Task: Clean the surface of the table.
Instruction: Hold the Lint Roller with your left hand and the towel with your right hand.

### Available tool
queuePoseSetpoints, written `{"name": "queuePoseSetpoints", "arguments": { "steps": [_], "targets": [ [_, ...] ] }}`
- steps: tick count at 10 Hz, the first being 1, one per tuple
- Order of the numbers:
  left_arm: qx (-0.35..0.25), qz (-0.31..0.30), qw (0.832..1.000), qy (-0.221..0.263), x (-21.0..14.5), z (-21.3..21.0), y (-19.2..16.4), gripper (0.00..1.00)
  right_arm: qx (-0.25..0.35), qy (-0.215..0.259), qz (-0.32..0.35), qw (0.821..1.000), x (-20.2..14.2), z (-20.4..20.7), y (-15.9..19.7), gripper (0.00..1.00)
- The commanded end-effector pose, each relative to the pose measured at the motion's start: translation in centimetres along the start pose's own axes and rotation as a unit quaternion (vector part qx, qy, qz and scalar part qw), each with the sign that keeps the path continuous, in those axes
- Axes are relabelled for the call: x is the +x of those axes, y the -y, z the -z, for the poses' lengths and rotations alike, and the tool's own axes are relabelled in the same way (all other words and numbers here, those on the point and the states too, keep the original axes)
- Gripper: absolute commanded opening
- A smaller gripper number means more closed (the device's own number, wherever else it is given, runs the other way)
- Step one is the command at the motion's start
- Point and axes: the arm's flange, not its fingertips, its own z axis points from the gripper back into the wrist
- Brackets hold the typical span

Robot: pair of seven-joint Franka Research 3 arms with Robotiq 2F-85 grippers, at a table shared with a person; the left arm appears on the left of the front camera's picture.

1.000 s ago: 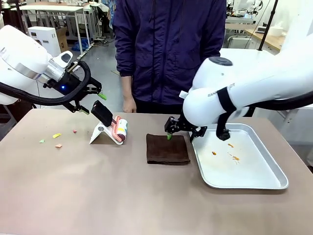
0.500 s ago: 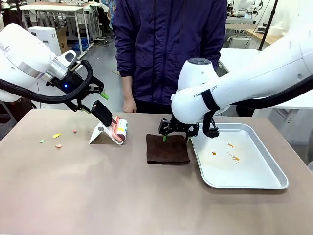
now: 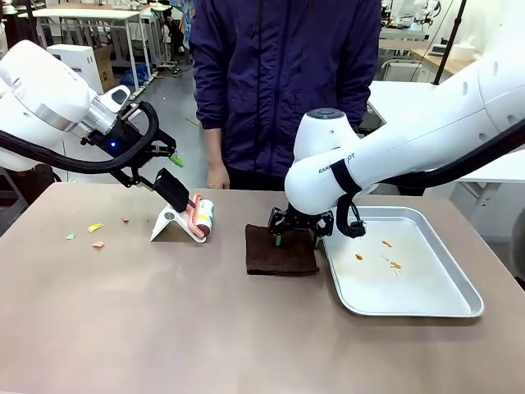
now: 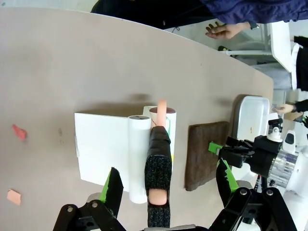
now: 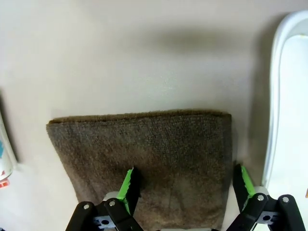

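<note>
The brownish table carries small paper scraps near its left end. A folded dark brown cloth lies at the middle. My right gripper is open just above the cloth's far edge; in the right wrist view one finger is over the cloth and the other at its right edge. A lint roller with a black handle rests on a white stand. My left gripper hovers open by the handle's top, and the left wrist view shows the handle between its green pads.
A silver tray with a few orange crumbs sits right of the cloth, its rim close to my right fingers. A person in a dark jacket stands at the far edge, one hand hanging behind the roller.
My right gripper has turned a little and come lower over the cloth's far edge. The left gripper has barely shifted near the roller handle.
</note>
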Motion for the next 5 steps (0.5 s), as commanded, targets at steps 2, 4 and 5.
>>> {"name": "queuePoseSetpoints", "arguments": {
  "steps": [2,4,5],
  "targets": [
    [0.012,-0.01,1.0,-0.013,0.37,0.29,0.71,1.0,-0.013,0.003,0.011,1.0,0.1,0.22,-0.66,1.0],
    [0.013,-0.008,1.0,-0.016,0.36,0.51,0.73,1.0,-0.007,0.005,0.015,1.0,0.03,0.37,-0.64,1.0],
    [0.012,-0.005,1.0,-0.014,0.33,0.61,0.7,0.71,-0.013,0.0,0.005,1.0,-0.06,0.51,-0.59,0.66]
  ]
}}
